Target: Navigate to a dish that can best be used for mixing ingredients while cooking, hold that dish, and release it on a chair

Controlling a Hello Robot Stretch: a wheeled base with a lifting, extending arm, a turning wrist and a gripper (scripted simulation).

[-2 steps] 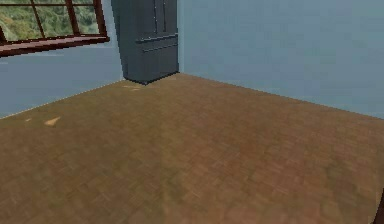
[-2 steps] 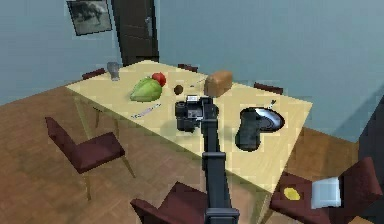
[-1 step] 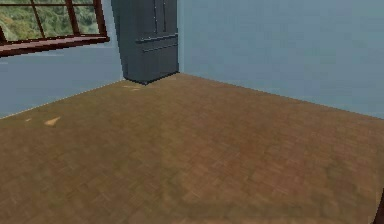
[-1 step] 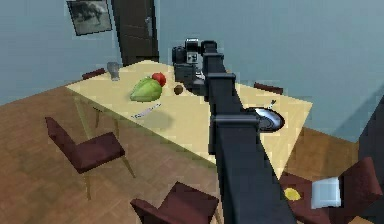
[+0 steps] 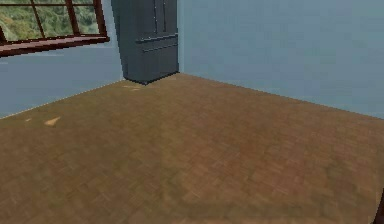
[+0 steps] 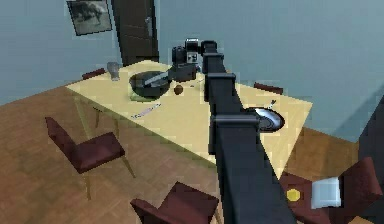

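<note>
Bowl: a dark round bowl (image 6: 150,86) sits on the yellow table (image 6: 190,130), upper middle of the arm side view. Pretty sure that's my mixing dish.
Gripper: the gripper (image 6: 181,58) is out at the end of the arm (image 6: 235,140), just up and right of the bowl in the frame.
Fingers: honestly can't tell whether they've got anything, since there's dark clutter on the tabletop right at them.
Key relation: the bowl lies to frame left and a bit down from the fingers. It's near, but I can't say if it's touching. It's round, so there's no long axis to line up with. I reckon the next move is a nudge toward frame left.
Near the bowl: a glass (image 6: 114,70) up-left, a small brown blob (image 6: 178,89) just right, and a second dish (image 6: 268,119) on the arm's right side.
Chair: a dark red chair (image 6: 85,148) at lower left looks like the closest drop spot. There's another one (image 6: 180,206) at bottom centre.
Forward view: wooden floor (image 5: 200,150), a blue-grey cabinet (image 5: 150,40) in the corner, and a window (image 5: 50,25) at upper left.
</note>
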